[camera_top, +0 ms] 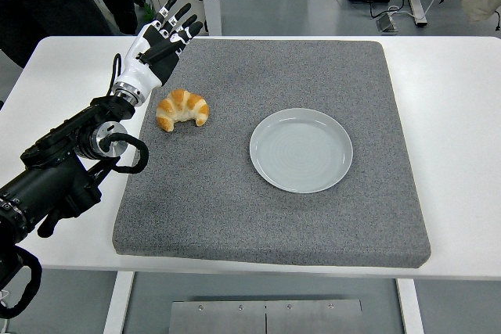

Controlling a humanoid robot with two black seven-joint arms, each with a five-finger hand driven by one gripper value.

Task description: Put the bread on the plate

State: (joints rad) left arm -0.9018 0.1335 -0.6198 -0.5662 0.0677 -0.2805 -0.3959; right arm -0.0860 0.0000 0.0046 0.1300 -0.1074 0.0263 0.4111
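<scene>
Plate [301, 150] sits empty right of centre on the grey mat [235, 209]. Bread [182, 108], a croissant, lies on the mat well left of the plate. Left hand [156, 48] is just beyond the bread at the far left, fingers spread, holding nothing.

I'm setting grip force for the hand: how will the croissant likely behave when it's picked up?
The croissant looks puffy and golden, so it is probably light for its size and easily crushed; a gentle grasp seems wise. Its curved, flat-lying shape on the gray mat suggests it won't roll. The left hand is open beside it, not touching.
</scene>
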